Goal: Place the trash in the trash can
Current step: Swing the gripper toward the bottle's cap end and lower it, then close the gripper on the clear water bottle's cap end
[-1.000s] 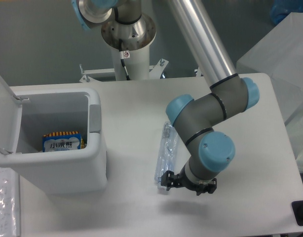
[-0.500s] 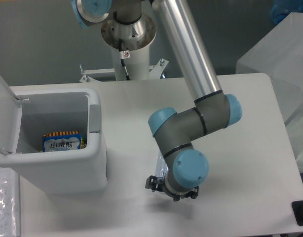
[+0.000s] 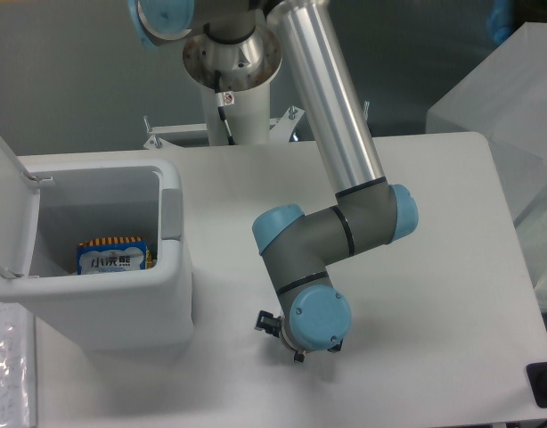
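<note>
From the fixed camera, my arm (image 3: 331, 134) slopes down from the base at the top and folds over the middle of the white table (image 3: 452, 267). My wrist, with its blue end cap, sits right on top of my gripper (image 3: 281, 337), so only small dark bits of it poke out from under the wrist, low and close to the tabletop. I cannot tell how far my fingers stand apart, nor whether anything is between them; my own wrist hides that.

The bottle is not visible anywhere in this view; it may lie under my wrist, though I cannot confirm that.

To the left stands the trash can (image 3: 171, 294), a big white boxy bin with rounded corners, its lid (image 3: 6, 214) swung up and back on the far left side. A grey latch tab (image 3: 171, 214) sits on the rim nearest my arm. Inside, on the bottom, the blue-and-orange snack packet (image 3: 113, 257) lies flat against the front-right part of the bin, well apart from my gripper.
</note>
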`<action>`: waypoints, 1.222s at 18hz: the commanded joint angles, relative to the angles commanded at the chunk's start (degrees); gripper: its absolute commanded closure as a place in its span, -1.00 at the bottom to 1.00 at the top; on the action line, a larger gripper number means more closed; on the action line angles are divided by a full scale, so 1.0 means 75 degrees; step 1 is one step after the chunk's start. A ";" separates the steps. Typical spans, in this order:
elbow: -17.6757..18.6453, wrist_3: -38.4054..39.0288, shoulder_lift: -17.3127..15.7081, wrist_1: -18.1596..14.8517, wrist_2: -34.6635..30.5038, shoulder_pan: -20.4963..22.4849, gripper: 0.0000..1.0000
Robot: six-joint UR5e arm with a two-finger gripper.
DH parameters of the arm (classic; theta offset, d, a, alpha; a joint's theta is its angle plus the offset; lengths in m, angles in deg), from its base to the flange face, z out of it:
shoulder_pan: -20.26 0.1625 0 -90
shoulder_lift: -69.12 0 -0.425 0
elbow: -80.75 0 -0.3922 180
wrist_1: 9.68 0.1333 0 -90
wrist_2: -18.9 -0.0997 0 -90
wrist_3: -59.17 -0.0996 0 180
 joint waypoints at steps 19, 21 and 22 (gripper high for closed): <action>-0.0117 -0.0023 -0.0632 0.0082 0.0374 0.0117 1.00; -0.0281 -0.0035 -0.0843 0.0094 0.0795 0.0281 1.00; -0.0293 -0.0058 -0.0983 0.0094 0.0994 0.0362 1.00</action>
